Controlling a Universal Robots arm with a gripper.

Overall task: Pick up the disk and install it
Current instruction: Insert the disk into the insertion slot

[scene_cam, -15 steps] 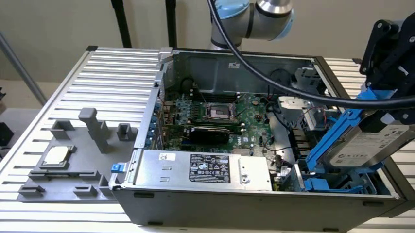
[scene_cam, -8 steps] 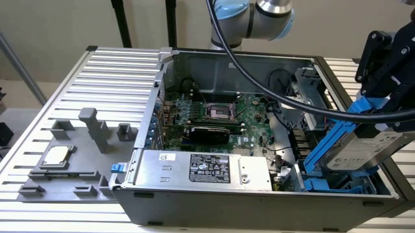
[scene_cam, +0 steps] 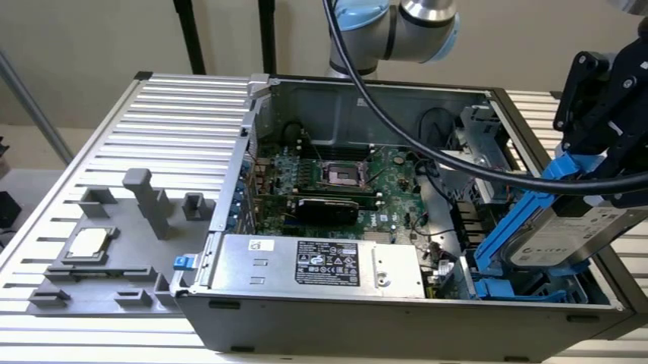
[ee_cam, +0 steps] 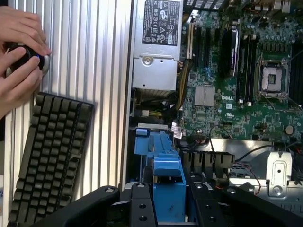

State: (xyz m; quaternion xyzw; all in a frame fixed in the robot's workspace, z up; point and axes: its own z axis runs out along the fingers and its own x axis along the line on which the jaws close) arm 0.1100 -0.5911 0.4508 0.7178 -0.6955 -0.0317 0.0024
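The disk (scene_cam: 569, 233), a silver-grey drive with a white label and blue rails, hangs tilted over the right end of the open computer case (scene_cam: 405, 322). My gripper (scene_cam: 605, 193) is shut on its upper part. The disk's lower end is close above the blue drive bay (scene_cam: 504, 290) in the case's near right corner; I cannot tell whether they touch. In the wrist view, the disk's blue rail (ee_cam: 168, 177) sits between my black fingers (ee_cam: 142, 205), with my gripper (ee_cam: 169, 210) closed around it.
A silver power supply (scene_cam: 324, 264) lies along the case's front and the motherboard (scene_cam: 335, 182) behind it. A grey fixture with a small square chip (scene_cam: 89, 244) sits at the exterior view's left. A keyboard (ee_cam: 52, 156) and a person's hands (ee_cam: 19, 52) are beside the case.
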